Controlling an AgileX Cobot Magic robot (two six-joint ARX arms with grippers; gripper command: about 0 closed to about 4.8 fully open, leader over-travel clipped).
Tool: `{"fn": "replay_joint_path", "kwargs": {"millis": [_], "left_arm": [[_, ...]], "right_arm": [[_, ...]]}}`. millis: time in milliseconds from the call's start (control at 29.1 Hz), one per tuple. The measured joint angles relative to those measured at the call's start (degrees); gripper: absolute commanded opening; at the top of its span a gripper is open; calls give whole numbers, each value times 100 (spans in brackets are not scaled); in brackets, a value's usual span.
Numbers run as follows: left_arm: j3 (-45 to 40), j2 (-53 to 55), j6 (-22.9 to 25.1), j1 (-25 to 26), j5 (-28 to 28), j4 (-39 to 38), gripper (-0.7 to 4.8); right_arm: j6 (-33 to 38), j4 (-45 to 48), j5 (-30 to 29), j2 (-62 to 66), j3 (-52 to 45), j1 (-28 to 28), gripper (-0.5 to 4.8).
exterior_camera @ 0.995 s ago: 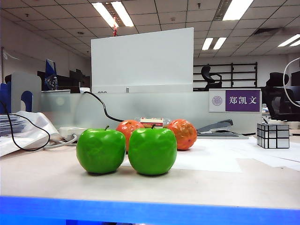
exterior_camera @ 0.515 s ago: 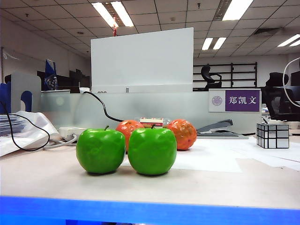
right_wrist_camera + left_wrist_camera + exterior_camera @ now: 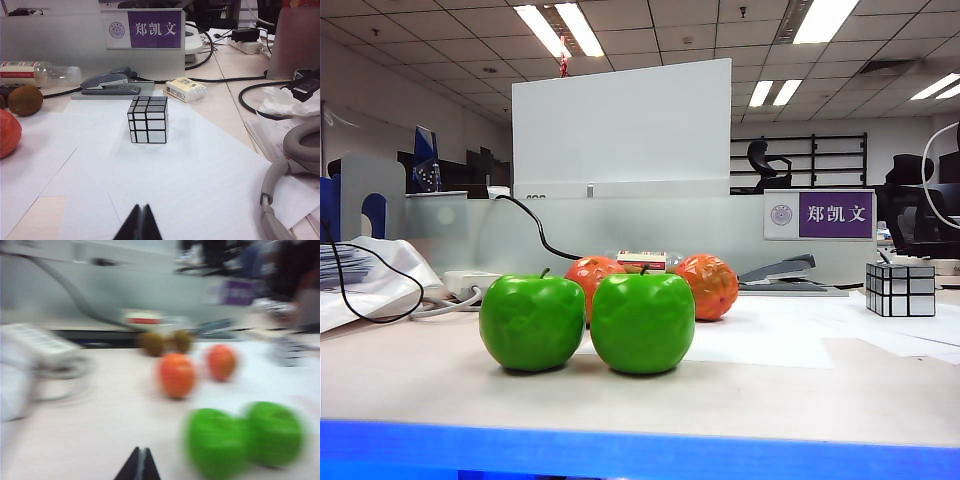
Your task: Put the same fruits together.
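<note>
Two green apples stand side by side at the table's front. Behind them sit two orange-red wrinkled fruits. The blurred left wrist view shows the apples, the orange fruits and, farther back, two brown kiwis. My left gripper is shut and empty, short of the apples. My right gripper is shut and empty over white paper. A kiwi and an orange fruit lie off to its side. Neither gripper shows in the exterior view.
A silver mirror cube stands on the paper ahead of the right gripper. A stapler, a lying bottle, cables and grey headphones surround it. A white power strip and a glass partition bound the far side.
</note>
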Motion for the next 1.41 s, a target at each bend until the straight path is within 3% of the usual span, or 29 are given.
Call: {"fn": "replay_joint_path", "kwargs": {"millis": [172, 378, 961, 1407], "left_arm": [[0, 0, -85, 837, -962, -98, -5], [0, 0, -339, 1515, -1045, -92, -5], [0, 0, -549, 1502, -916, -197, -5], [0, 0, -188, 1502, -916, -199, -5]], "right_arm": [[0, 0, 2, 0, 0, 0, -5], [0, 0, 0, 0, 0, 0, -5], [0, 0, 0, 0, 0, 0, -5], [0, 0, 0, 0, 0, 0, -5]]}}
